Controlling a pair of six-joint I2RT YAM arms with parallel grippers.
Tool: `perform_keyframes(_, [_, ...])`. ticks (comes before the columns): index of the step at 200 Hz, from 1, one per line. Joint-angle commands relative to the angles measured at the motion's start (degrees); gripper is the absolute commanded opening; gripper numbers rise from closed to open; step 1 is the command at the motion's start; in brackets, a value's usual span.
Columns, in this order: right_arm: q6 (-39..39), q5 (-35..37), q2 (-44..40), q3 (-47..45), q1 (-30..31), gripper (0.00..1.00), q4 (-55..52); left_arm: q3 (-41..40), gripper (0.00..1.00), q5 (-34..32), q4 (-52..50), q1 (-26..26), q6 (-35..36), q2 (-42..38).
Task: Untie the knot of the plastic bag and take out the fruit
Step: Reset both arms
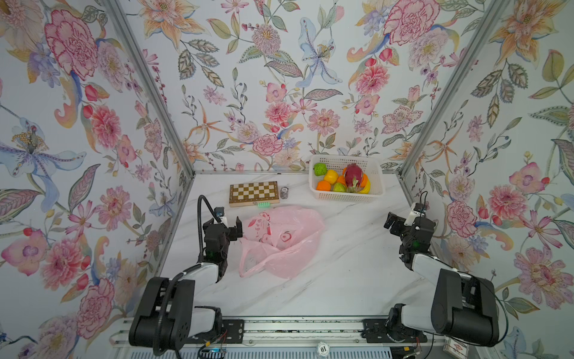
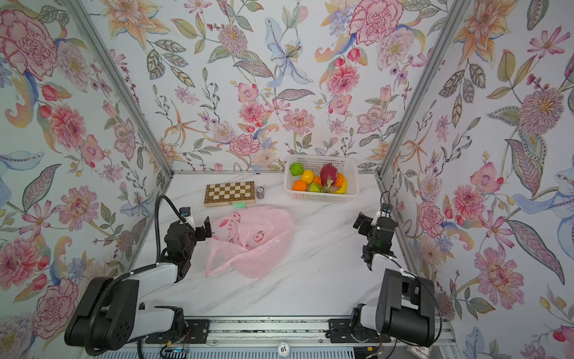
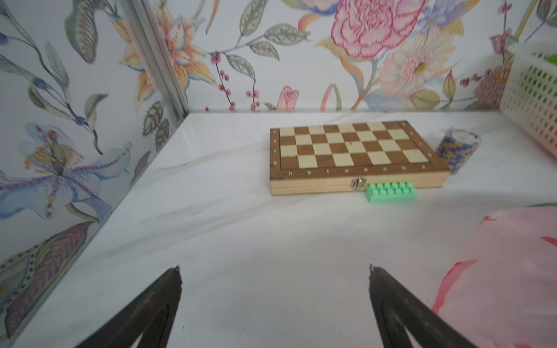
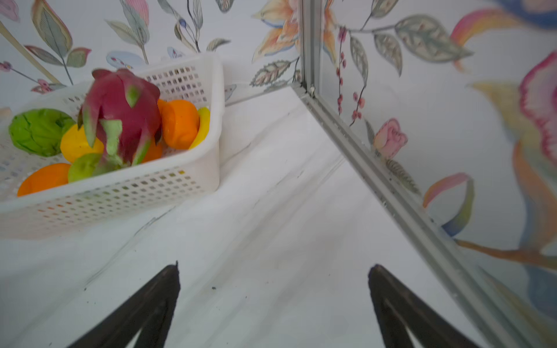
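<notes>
thin glossy plastic bag [image 1: 281,239] on smooth marble-look table [image 1: 341,279]

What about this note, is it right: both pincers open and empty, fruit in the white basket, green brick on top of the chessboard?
The green brick lies on the table beside the chessboard, not on top: see the left wrist view. The rest holds: left pincer and right pincer open and empty, fruit in the white basket.

Lab test cell: aluminium-framed booth [image 1: 149,84] with floral wallpaper panels [image 1: 273,77], marble-look bench [image 1: 341,273], two arms on a mounting rail [image 1: 298,329].
</notes>
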Motion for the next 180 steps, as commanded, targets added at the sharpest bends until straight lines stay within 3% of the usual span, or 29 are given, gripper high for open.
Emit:
perform_keyframes(1, [-1.1, -4.9, 7.0, 2.2, 2.9, 0.99, 6.8, 4.1, 0.99, 6.3, 0.5, 1.6, 0.7, 2.7])
perform_keyframes(15, [-2.4, -4.3, 6.6, 1.7, 4.1, 0.99, 6.0, 3.0, 0.99, 7.4, 1.8, 1.9, 0.6, 1.7])
perform_keyframes(31, [-2.1, -6.8, 5.9, -2.7, 3.3, 0.99, 14.3, -1.1, 0.99, 6.4, 6.2, 2.7, -0.3, -1.4])
perform_keyframes(45, [-3.2, -4.8, 5.6, -3.8, 4.5, 0.99, 15.7, -3.8, 0.99, 5.5, 10.2, 2.8, 2.8, -2.8])
perform_keyframes(56, [-3.5, -1.3, 5.3, -4.8, 5.6, 0.99, 17.0, -4.4, 0.99, 3.6, 15.2, 3.5, 3.8, -0.4])
perform_keyframes(71, [-2.6, 5.4, 5.9, -6.8, 6.9, 0.99, 20.9, -4.1, 0.99, 6.4, 21.7, 5.8, 2.8, 6.0])
perform_keyframes(87, [-3.9, 7.9, 7.4, -9.0, 8.6, 0.99, 26.4, -5.0, 0.99, 10.5, 29.6, 6.7, 3.2, 10.6])
perform_keyframes(108, [-4.4, 11.9, 7.4, -9.8, 10.1, 0.99, 27.9, -4.1, 0.99, 13.4, 25.8, 8.1, 2.3, 10.3])
perform_keyframes(127, [-4.3, 15.1, 7.8, -10.2, 10.9, 0.99, 29.1, -4.1, 0.99, 11.9, 26.7, 8.1, 2.0, 10.7])
perform_keyframes(150, [-4.1, 15.2, 7.6, -10.1, 10.9, 0.99, 28.7, -4.9, 0.99, 4.3, 28.2, 8.1, -0.6, 10.7])
perform_keyframes(167, [-3.3, 11.1, 7.5, -9.1, 9.1, 0.99, 26.5, -5.0, 0.99, 3.2, 28.3, 7.8, -0.6, 10.7])
perform_keyframes(180, [-3.6, 12.2, 7.6, -9.4, 9.6, 0.99, 27.4, -5.0, 0.99, 2.9, 28.2, 7.7, -0.5, 10.6])
